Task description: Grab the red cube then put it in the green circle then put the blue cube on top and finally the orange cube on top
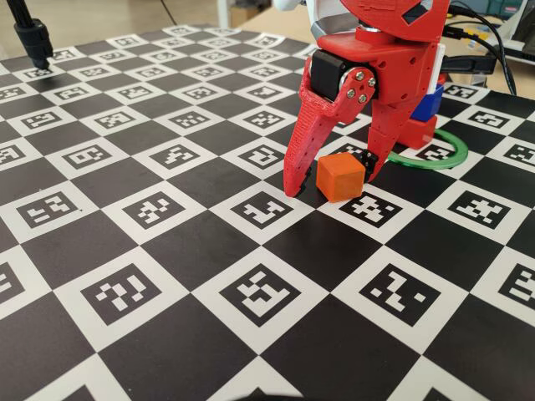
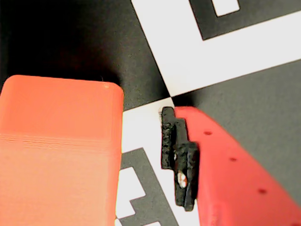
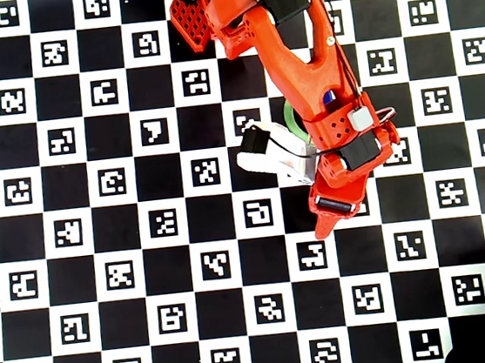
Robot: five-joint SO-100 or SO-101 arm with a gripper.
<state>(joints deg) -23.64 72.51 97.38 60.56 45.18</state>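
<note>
The fixed view showed the most: the red gripper (image 1: 334,185) reached down to the checkered board (image 1: 167,251), its two fingers straddling the orange cube (image 1: 340,177), which sat on the board at the corner of a black and a white square. Behind the gripper, a blue cube (image 1: 430,102) sat on top of a red cube (image 1: 418,132) inside the green circle (image 1: 451,151), both partly hidden by the arm.

The overhead view hid nearly all of this. The arm (image 3: 310,77) covered the orange cube and the red cube; only a sliver of the green circle (image 3: 293,119) and a spot of the blue cube (image 3: 329,97) showed past it.

The wrist view gave the close detail: the orange cube (image 2: 59,150) filled the left side, and the black-tipped finger (image 2: 178,155) stood to its right with a strip of board visible between them.

The jaws were open, wider than the cube, with that finger clear of it. Whether the other finger touched the cube could not be told.
</note>
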